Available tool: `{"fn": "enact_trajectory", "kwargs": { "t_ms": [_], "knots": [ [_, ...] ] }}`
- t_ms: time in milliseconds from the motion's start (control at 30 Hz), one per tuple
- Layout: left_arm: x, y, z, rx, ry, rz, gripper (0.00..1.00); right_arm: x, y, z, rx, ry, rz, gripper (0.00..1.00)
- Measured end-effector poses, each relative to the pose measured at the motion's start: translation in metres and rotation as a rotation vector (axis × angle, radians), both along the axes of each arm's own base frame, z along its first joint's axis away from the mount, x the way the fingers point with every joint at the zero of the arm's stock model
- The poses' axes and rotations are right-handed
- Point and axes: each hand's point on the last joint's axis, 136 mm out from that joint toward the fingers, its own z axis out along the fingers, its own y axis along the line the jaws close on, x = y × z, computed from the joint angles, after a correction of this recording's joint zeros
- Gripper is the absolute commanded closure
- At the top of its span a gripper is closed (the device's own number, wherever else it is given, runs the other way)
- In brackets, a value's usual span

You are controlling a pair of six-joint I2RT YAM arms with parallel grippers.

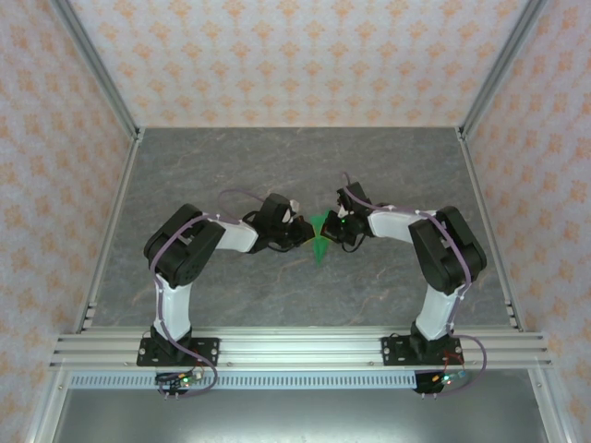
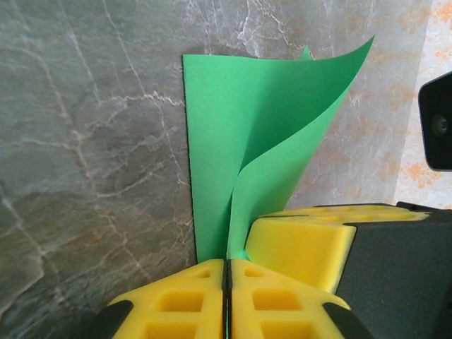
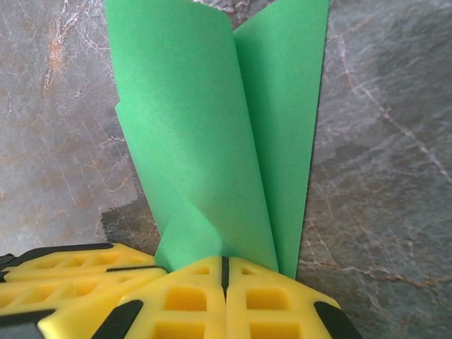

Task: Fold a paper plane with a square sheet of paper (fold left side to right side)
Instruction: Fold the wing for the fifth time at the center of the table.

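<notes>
Grey marble tabletop (image 1: 277,295) — floral-patterned walls (image 1: 305,55)

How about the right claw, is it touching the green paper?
Touching. In the right wrist view the right gripper is shut, its yellow fingers pinching the paper.

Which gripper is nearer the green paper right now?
Neither, both touch it: left gripper is slightly open at the green paper's left, right gripper pinches it from its right.

A: What's the green paper (image 2: 233,134) doing?
B: One flap lies flat on the grey stone table (image 2: 85,141), the other curls up to the right
A: And the left gripper (image 2: 227,282)?
B: Yellow fingers (image 2: 176,304) slightly apart at its lower edge, the right gripper's yellow finger (image 2: 304,240) just beside
</notes>
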Motion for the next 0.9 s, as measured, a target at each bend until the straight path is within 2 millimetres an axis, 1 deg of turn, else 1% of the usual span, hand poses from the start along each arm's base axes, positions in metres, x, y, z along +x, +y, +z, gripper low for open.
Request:
{"fn": "enact_trajectory", "kwargs": {
  "t_ms": [100, 167, 267, 400, 500, 567, 700, 800, 900],
  "knots": [
    [-0.006, 0.008, 0.003, 0.039, 0.005, 0.005, 0.77, 0.000, 0.000, 0.000, 0.003, -0.005, 0.000, 1.00],
    [-0.010, 0.017, 0.007, 0.064, 0.007, 0.012, 0.75, 0.000, 0.000, 0.000, 0.004, -0.007, 0.000, 1.00],
    [-0.015, 0.027, 0.019, 0.090, -0.012, 0.017, 0.77, 0.000, 0.000, 0.000, 0.005, -0.009, 0.000, 1.00],
    [-0.023, 0.029, 0.039, 0.063, -0.046, 0.001, 0.83, 0.000, 0.000, 0.000, 0.005, -0.009, 0.000, 1.00],
    [-0.032, 0.016, 0.048, 0.024, -0.055, -0.046, 0.89, 0.000, 0.000, 0.000, 0.005, -0.009, 0.000, 1.00],
    [-0.045, 0.002, 0.050, 0.004, -0.051, -0.097, 0.92, 0.000, 0.000, 0.000, 0.005, -0.009, 0.000, 1.00],
    [-0.065, -0.026, 0.059, -0.044, -0.049, -0.172, 0.95, 0.000, 0.000, 0.000, 0.005, -0.009, 0.000, 1.00],
    [-0.065, -0.033, 0.062, -0.065, -0.052, -0.175, 0.96, 0.000, 0.000, 0.000, 0.005, -0.009, 0.000, 1.00],
    [-0.061, -0.036, 0.056, -0.073, -0.039, -0.163, 0.96, 0.000, 0.000, 0.000, 0.005, -0.009, 0.000, 1.00]
  ]
}}
